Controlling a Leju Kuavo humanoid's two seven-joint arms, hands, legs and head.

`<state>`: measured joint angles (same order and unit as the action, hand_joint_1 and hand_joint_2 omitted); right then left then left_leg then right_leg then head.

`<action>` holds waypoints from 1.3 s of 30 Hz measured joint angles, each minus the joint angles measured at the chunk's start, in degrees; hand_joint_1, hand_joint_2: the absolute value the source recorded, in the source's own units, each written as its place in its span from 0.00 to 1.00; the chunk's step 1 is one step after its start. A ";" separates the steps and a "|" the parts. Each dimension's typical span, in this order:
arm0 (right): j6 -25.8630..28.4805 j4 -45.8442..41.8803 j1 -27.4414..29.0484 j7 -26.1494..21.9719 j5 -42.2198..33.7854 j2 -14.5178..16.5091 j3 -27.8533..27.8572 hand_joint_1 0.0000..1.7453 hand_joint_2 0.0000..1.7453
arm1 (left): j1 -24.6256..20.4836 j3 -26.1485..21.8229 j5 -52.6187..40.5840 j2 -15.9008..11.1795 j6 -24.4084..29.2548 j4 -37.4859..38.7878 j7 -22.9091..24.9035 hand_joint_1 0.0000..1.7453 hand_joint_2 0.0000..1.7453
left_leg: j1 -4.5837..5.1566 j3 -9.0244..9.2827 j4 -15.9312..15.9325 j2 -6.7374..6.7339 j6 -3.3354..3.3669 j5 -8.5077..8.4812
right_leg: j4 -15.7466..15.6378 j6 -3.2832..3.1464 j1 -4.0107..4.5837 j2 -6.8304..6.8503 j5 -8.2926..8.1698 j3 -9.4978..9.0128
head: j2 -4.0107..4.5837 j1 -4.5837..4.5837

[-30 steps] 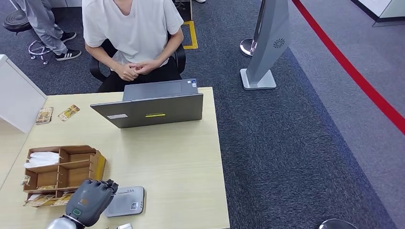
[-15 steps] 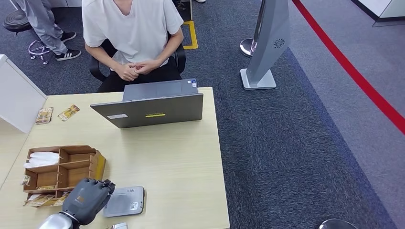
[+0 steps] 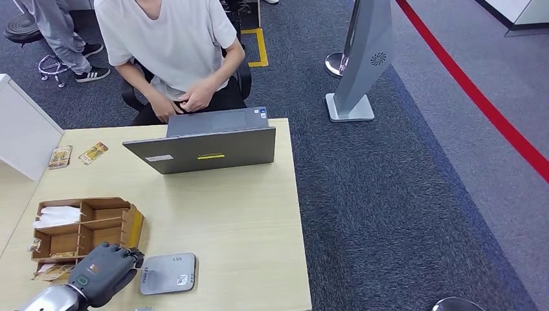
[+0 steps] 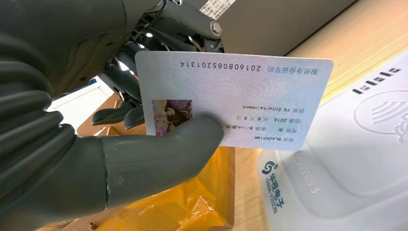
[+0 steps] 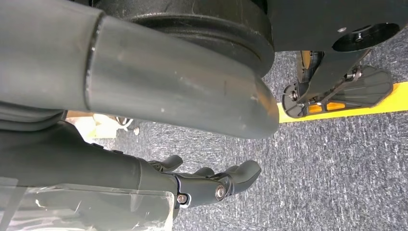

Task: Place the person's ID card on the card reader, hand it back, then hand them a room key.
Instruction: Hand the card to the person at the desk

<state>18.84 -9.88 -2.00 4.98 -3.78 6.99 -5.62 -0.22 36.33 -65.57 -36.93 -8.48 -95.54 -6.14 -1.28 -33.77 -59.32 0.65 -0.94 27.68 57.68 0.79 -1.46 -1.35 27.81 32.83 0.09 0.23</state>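
Now left hand (image 4: 96, 144) pinches ID card (image 4: 240, 101) just beside card reader (image 3: 168, 273) on desk (image 3: 239, 220); thin grip could slip. Right hand (image 5: 192, 185) hangs, fingers apart, holding nothing.

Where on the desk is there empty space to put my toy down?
The biggest bare patch of table lies between the laptop, the wooden organizer and the card reader. A smaller one lies between the laptop and two packets. It is crowded around the organizer, reader and left hand.
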 joint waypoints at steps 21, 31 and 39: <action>0.01 0.00 -0.04 -0.32 1.76 0.30 -0.05 0.00 0.00 | -0.64 -0.03 -17.53 13.13 21.98 0.83 8.76 1.00 1.00 | 0.05 0.00 -0.03 0.05 0.02 0.01 | -0.03 0.01 -0.03 0.04 -0.01 -0.06 | 0.00 0.01; -1.20 0.00 -0.41 1.36 7.61 0.29 -2.62 0.00 0.00 | -4.24 -6.81 -22.34 21.00 45.99 3.63 20.70 1.00 1.00 | -0.04 0.07 -0.04 0.05 -0.03 -0.07 | 0.03 -0.02 0.04 0.08 -0.02 -0.06 | 0.00 -0.03; -2.28 0.00 -1.04 2.04 10.83 0.25 -5.73 0.00 0.00 | -16.78 -11.85 -22.34 21.10 47.82 18.07 21.41 1.00 1.00 | -0.06 0.07 -0.04 0.06 -0.08 -0.26 | 0.11 -0.13 0.06 0.09 -0.18 -0.06 | 0.00 -0.02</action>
<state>16.56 -9.88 -3.04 7.02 7.05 7.25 -11.34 -17.00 24.47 -87.91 -15.83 39.35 -77.47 15.27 -1.34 -33.70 -59.36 0.71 -1.02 27.42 57.80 0.66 -1.40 -1.26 27.63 32.77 0.09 0.21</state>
